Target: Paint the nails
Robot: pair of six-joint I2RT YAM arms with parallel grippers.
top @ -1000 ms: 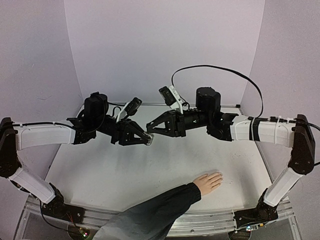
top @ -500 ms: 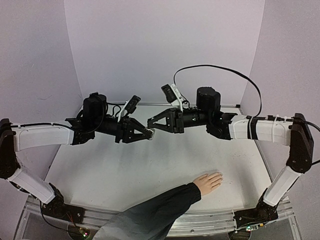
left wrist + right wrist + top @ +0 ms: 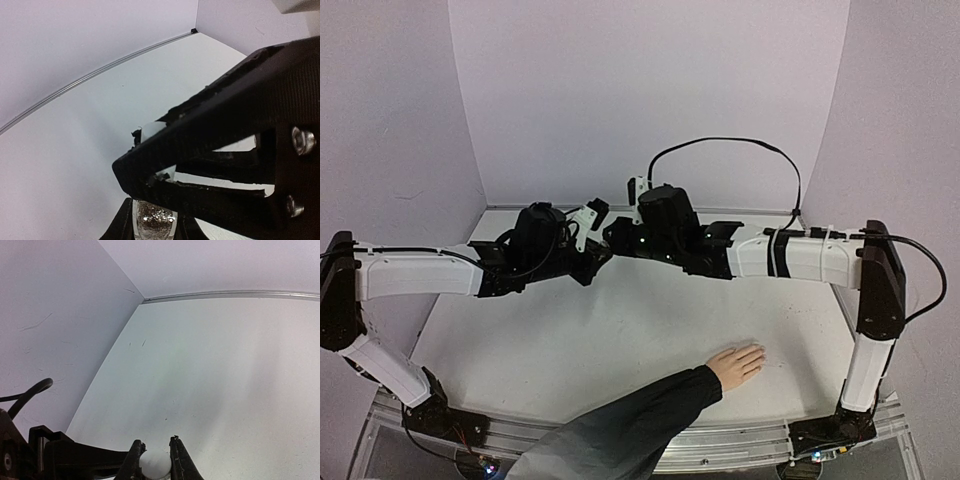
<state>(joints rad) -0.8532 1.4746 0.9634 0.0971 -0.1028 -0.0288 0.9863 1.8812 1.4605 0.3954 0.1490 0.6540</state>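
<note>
Left wrist view: left gripper [image 3: 154, 219] clamped on bottle [image 3: 154, 227]; right gripper [image 3: 142, 172] pinching white cap [image 3: 149, 131]. Right wrist view: cap between narrow fingers, bottle hidden. Only top view shows hand [image 3: 737, 363], flat on table [image 3: 570, 350] near front edge, well apart from grippers; nails [image 3: 758, 352] too small to discern.

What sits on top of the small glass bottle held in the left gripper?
A white cap, pinched by the right gripper. Its black fingers cover the neck of the bottle, so whether the cap is loosened cannot be seen.
</note>
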